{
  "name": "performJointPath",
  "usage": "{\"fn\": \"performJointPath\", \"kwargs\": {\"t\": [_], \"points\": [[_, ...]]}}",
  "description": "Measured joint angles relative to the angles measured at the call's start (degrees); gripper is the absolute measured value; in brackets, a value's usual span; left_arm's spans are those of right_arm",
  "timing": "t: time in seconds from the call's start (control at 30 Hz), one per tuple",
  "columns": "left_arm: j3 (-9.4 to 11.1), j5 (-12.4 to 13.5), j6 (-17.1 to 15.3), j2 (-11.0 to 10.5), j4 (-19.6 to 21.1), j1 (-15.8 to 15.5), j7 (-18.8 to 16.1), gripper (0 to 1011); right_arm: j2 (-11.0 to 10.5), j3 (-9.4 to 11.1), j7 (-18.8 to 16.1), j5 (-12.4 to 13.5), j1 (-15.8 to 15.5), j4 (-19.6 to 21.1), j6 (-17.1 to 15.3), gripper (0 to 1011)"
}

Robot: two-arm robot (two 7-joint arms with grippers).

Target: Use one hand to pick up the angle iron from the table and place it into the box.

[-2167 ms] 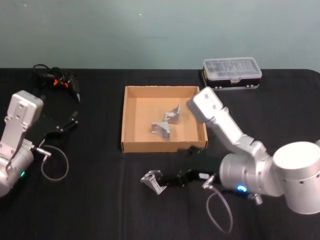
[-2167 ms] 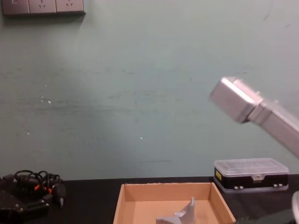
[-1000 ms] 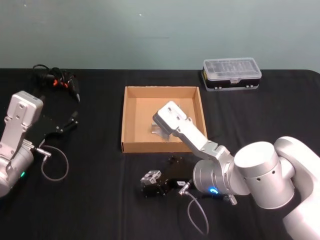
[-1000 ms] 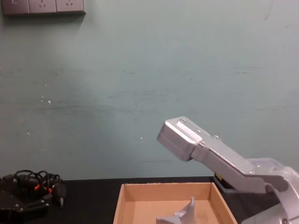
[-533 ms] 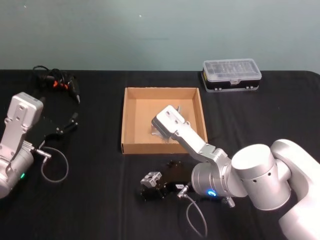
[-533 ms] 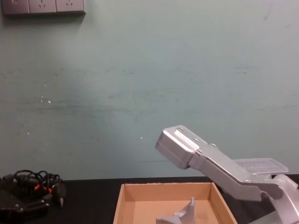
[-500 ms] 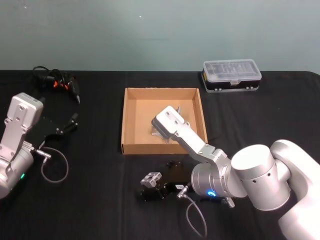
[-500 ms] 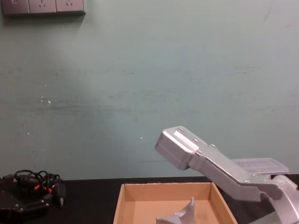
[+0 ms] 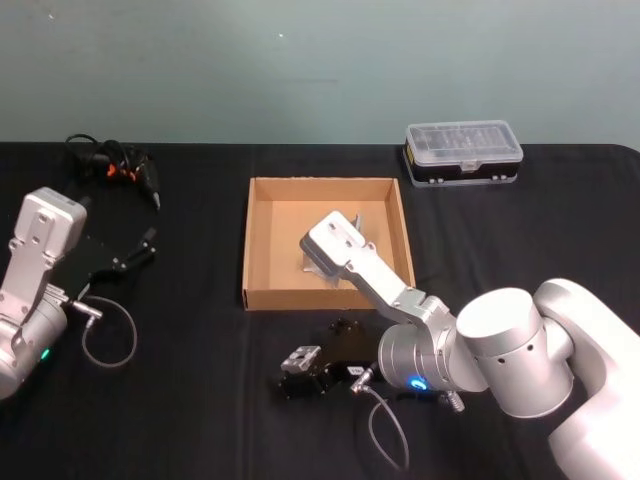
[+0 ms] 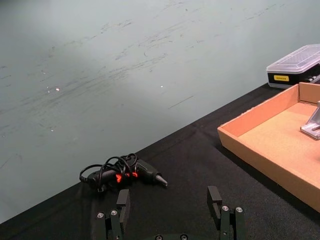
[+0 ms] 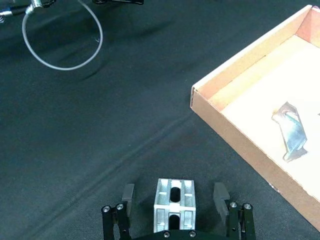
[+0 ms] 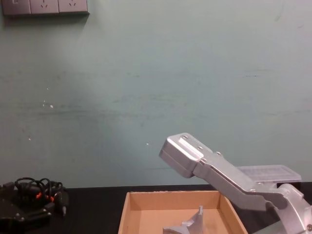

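A silver angle iron (image 9: 300, 358) lies on the black table (image 9: 200, 400) just in front of the tan cardboard box (image 9: 320, 181). My right gripper (image 9: 298, 374) is low over it and open. In the right wrist view the angle iron (image 11: 174, 202) sits between the two fingers (image 11: 128, 192), with a gap on each side. Two more angle irons rest inside the box (image 11: 235, 132), also seen in the chest view (image 12: 187, 224). My right arm's silver link partly hides the box floor in the head view. My left gripper (image 9: 135, 252) is parked open at the table's left.
A black plastic case with a clear lid (image 9: 463, 148) stands behind the box to the right. A tangle of black cable with a tool (image 9: 112, 165) lies at the back left. Grey cable loops hang beside each wrist (image 9: 105, 335).
My right arm has swung left and down, bringing its gripper from the right of the angle iron to straddle it. The angle iron and the left arm stayed put.
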State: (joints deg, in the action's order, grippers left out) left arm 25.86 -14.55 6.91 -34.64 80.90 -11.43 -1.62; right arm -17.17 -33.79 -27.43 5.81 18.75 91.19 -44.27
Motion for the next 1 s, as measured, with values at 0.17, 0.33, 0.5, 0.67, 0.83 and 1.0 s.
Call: {"fn": "performJointPath", "kwargs": {"t": [0.17, 0.33, 0.5, 0.67, 0.83, 1.0], "points": [[0.0, 0.0, 0.0, 0.0, 0.0, 0.0, 0.0, 1011, 0.0, 0.1, 0.0, -0.1, -0.1, 0.0, 0.1, 1000], [0.0, 0.0, 0.0, 0.0, 0.0, 0.0, 0.0, 1011, 0.0, 0.1, 0.0, -0.1, -0.1, 0.0, 0.1, 1000], [0.0, 0.0, 0.0, 0.0, 0.0, 0.0, 0.0, 1011, 0.0, 0.0, 0.0, -0.1, 0.0, 0.0, 0.0, 964], [0.0, 0.0, 0.0, 0.0, 0.0, 0.0, 0.0, 1011, 0.0, 0.0, 0.0, 0.0, 0.0, 0.0, 0.0, 863], [0.0, 0.0, 0.0, 0.0, 0.0, 0.0, 0.0, 1011, 0.0, 0.0, 0.0, 0.0, 0.0, 0.0, 0.0, 695], [0.0, 0.0, 0.0, 0.0, 0.0, 0.0, 0.0, 1011, 0.0, 0.0, 0.0, 0.0, 0.0, 0.0, 0.0, 556]]}}
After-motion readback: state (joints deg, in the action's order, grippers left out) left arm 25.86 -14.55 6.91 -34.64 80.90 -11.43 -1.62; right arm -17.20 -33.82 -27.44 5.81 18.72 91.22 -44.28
